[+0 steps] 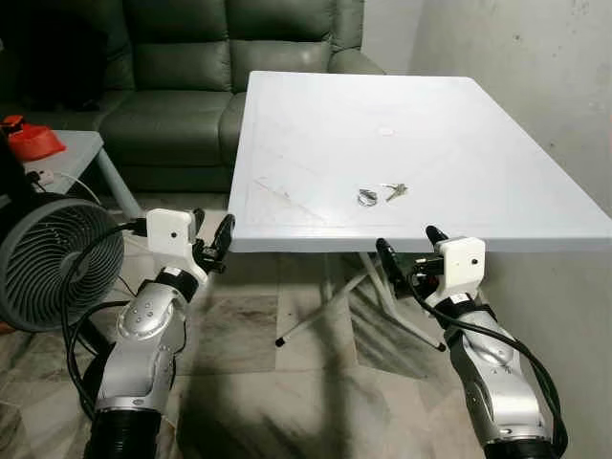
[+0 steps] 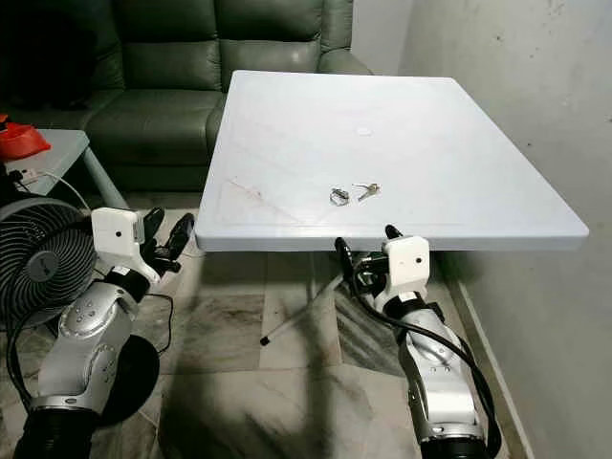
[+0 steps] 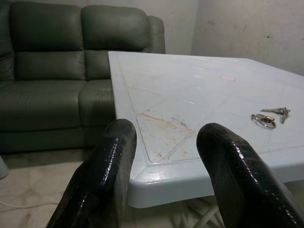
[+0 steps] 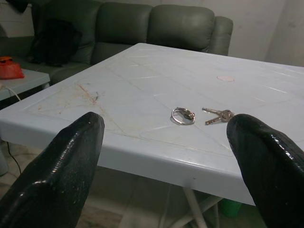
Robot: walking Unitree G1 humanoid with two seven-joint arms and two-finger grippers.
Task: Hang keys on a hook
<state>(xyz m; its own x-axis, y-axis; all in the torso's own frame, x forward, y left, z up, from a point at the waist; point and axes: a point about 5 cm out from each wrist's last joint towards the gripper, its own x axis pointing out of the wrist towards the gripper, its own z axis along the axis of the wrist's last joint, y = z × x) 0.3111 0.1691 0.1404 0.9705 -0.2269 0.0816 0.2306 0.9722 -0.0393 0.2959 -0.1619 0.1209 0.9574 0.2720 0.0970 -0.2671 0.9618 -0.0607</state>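
Two keys (image 1: 395, 191) flat on the white table (image 1: 316, 115) near its front edge, beside their ring (image 1: 368, 197), blades pointing toward it away from the wall side, left gripper (image 1: 212, 236) and right gripper (image 1: 409, 244) both spread wide just in front of the edge.

Keys (image 1: 382, 194) on white table (image 1: 316, 143)

Both silver arms are raised forward with elbows bent. The left gripper (image 1: 212, 239) is held with its black fingers (image 3: 102, 175) spread apart. The right gripper (image 1: 409, 251) is likewise held level, its fingers (image 4: 71, 161) parted wide.
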